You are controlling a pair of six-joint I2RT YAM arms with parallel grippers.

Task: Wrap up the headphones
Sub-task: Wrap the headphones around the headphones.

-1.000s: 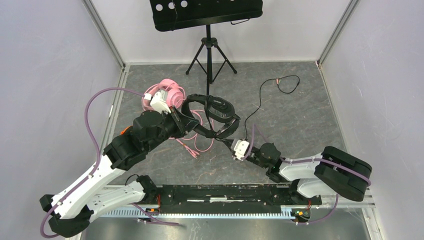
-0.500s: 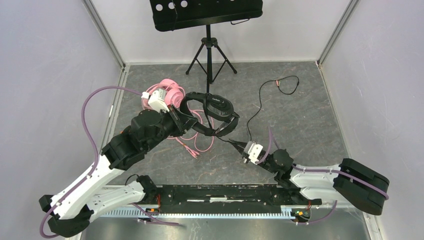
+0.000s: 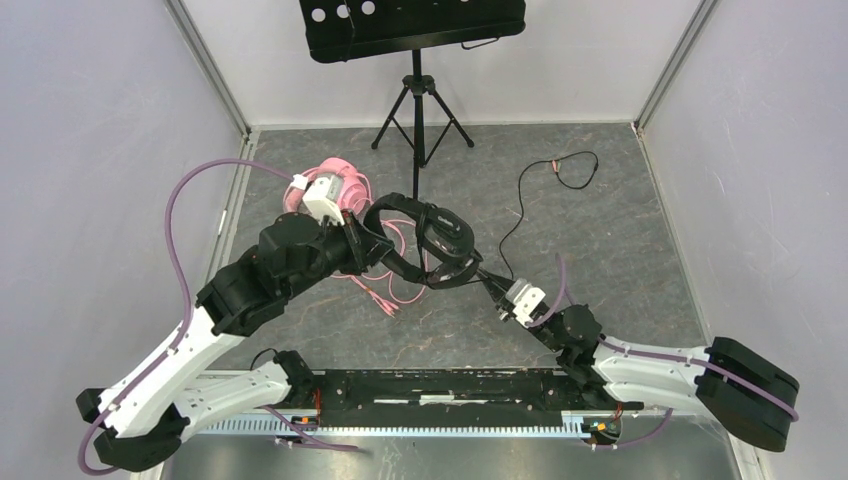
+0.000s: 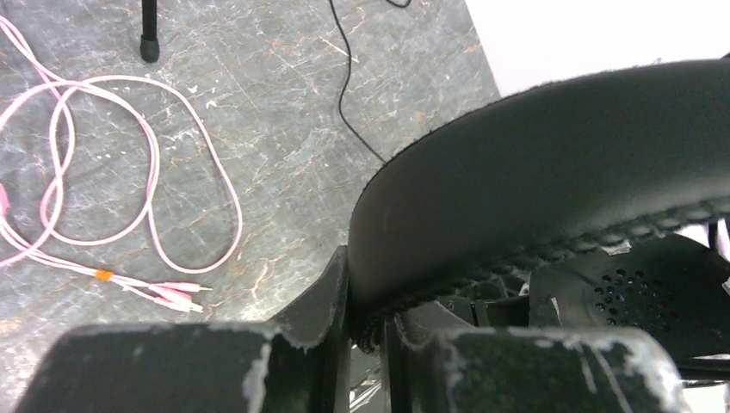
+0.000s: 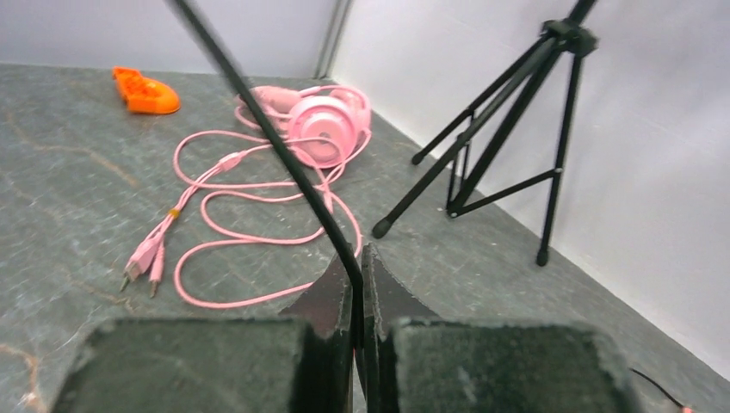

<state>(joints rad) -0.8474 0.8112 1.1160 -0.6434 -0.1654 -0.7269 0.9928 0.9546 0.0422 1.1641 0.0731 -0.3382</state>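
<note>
Top view: left gripper (image 3: 368, 243) at centre-left, jaws closed tight on the headband of the black headphones (image 3: 432, 236), which sit at mid-frame, lifted off the table. Right gripper (image 3: 494, 285) just lower right of them, jaws pinched on the thin black cable (image 3: 520, 205), which runs on to a loop at upper right, near the right wall. Pink headphones (image 3: 338, 184) lie upper left of centre, close to the left wall edge, with the pink cable (image 3: 398, 291) trailing down under the black pair. Music stand (image 3: 418, 105) at top centre against the back wall. Bare grey tabletop (image 3: 620, 250) shows across the right side and along the lower centre between the arms.

Left wrist view: left gripper (image 4: 366, 337) at bottom, narrow gap filled by the headband of the black headphones (image 4: 559, 163) (perforated cup inside at lower right). Pink cable (image 4: 176, 292) loops at left on open tabletop; stand foot at top left.

Right wrist view: right gripper (image 5: 357, 288) nearly shut, thin black cable (image 5: 258, 120) slanting up-left out of it. Pink headphones (image 5: 325, 116) upper centre by the wall corner, pink cable (image 5: 258, 237) coiled below, orange object (image 5: 145, 93) upper left, music stand (image 5: 508, 112) legs at right.
</note>
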